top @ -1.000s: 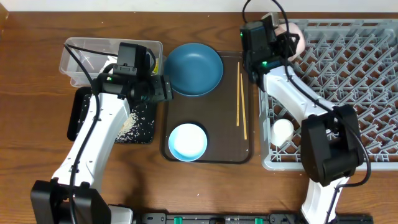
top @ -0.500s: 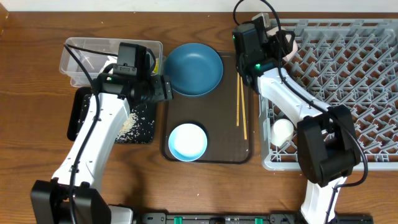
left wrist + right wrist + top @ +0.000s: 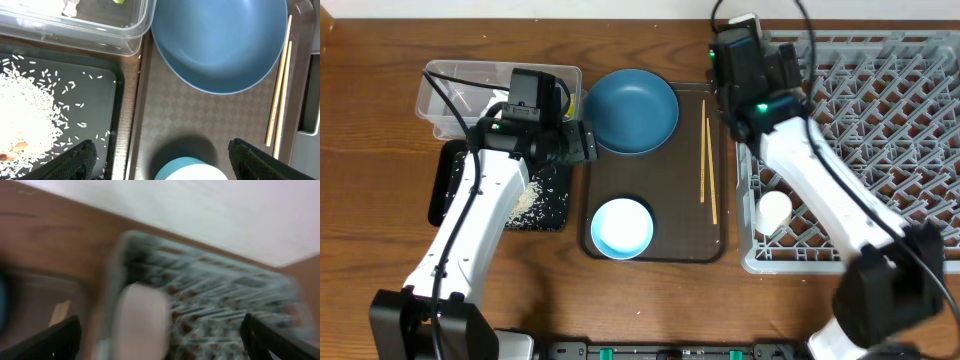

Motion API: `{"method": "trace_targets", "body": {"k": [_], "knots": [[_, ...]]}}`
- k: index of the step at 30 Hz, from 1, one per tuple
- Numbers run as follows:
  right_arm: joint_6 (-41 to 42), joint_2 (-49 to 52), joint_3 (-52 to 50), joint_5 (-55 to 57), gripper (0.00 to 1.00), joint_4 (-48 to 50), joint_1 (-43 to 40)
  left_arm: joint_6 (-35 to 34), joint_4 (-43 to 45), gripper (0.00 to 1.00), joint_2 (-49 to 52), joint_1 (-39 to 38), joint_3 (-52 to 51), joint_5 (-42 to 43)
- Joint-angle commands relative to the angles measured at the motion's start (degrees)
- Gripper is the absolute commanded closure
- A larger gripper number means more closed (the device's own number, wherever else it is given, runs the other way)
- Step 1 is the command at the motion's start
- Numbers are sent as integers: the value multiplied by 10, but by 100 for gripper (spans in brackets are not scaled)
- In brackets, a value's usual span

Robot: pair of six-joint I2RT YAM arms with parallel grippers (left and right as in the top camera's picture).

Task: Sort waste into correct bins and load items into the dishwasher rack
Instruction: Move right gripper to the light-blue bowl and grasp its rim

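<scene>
Left jaws spread wide and empty above the serving tray (image 3: 170, 120), small bowl (image 3: 187, 170) just below and between them, blue plate (image 3: 220, 45) beyond. Right jaws also apart, view blurred, a pale bowl (image 3: 142, 320) ahead between them at the rack (image 3: 215, 290) corner; contact impossible to tell. Left arm (image 3: 485, 200) bent over the black tray (image 3: 445, 190); right arm (image 3: 810, 170) stretched along the rack's left edge to its far corner. Loose rice (image 3: 25, 125) in the black tray, tissue (image 3: 70, 6) in the clear tub (image 3: 75, 30), white cup (image 3: 773, 211) in the rack, chopsticks (image 3: 705, 150) on the serving tray.
</scene>
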Motion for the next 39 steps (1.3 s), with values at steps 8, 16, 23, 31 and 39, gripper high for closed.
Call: {"method": "trace_targets", "body": {"k": [8,16,23,31,39], "knots": [[211,-43,-19,-505,11,-151,22,3,0,13,-10,2,-2,-7],[304,-1,-84,-517,22,-141,107,3,0,12,-10,2,-2,-7],[368,53,-93,-450,29,-163,170,3,0,13,-10,2,-2,-7],[386,99,-93,-442,42,-168,177,3,0,12,-10,2,-2,-7],[386,119,-93,-460,91,-165,175,3,0,13,-10,2,-2,-7]]}}
